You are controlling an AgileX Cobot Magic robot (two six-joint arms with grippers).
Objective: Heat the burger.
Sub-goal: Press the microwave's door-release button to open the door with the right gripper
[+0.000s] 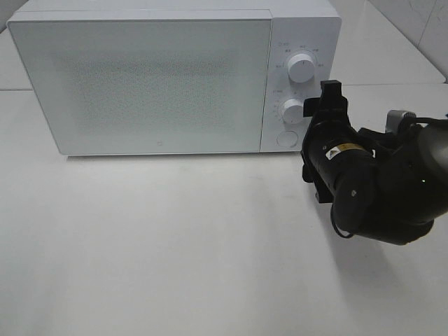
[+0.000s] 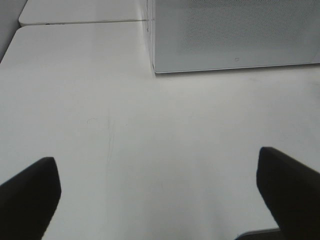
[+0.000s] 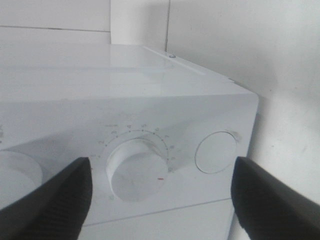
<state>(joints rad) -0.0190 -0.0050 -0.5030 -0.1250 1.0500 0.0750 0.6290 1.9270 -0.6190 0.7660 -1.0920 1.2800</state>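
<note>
Two dials (image 1: 302,68), one button (image 1: 285,138), one microwave (image 1: 140,84) (right tool (image 3: 161,167) spread wide).

A robot test bench set up as a kitchen corner: a white microwave (image 1: 140,77) stands on a plain white table (image 1: 175,245), with one dial (image 3: 132,172) straight ahead of the right gripper's (image 3: 161,170) spread jaws. Pale wall tiles (image 1: 416,24) rise beyond the jaws, behind the oven, and a black robot arm (image 1: 381,189) stands over the tabletop.
</note>
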